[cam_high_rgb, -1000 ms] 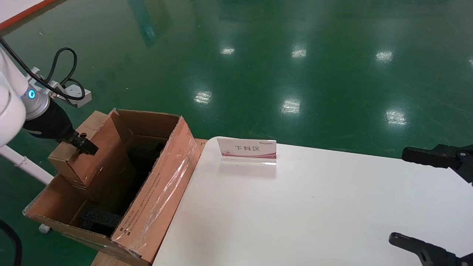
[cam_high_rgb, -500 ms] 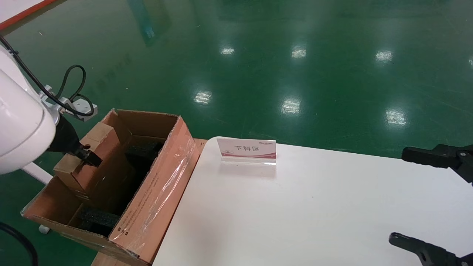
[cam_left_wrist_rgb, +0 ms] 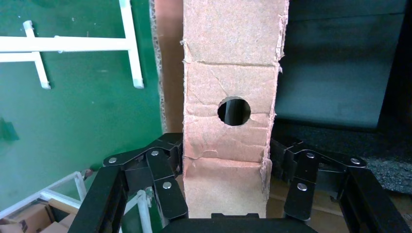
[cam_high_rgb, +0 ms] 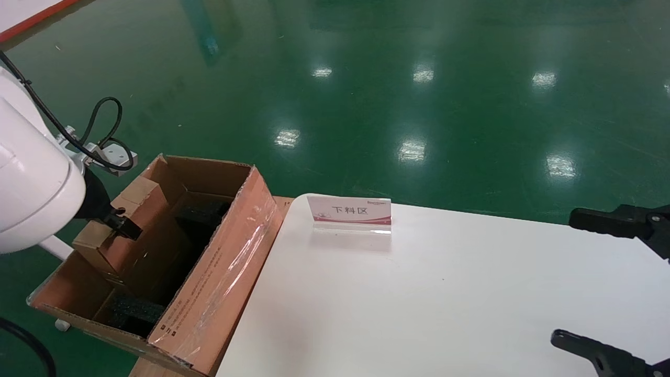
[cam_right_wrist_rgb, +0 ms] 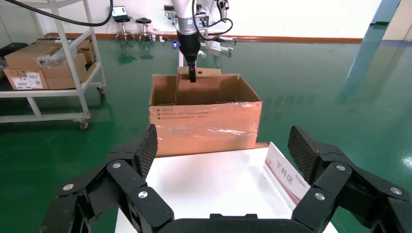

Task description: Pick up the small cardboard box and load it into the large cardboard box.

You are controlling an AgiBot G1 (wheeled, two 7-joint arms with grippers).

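Observation:
The small cardboard box is held with its long narrow face up inside the left side of the large cardboard box. My left gripper is shut on its upper part. In the left wrist view the narrow face with the round hole fills the space between the fingers of my left gripper, pressed on both sides. The right wrist view shows the small cardboard box rising above the rim of the large cardboard box. My right gripper hovers open over the table's right end.
Black foam blocks lie in the large box's bottom. A white table carries a pink-and-white sign. A white cart with cartons stands on the green floor beyond. A white frame sits beside the large box.
My left gripper has lowered the small cardboard box deeper into the large box and drawn it slightly toward the left wall. The right arm has not moved.

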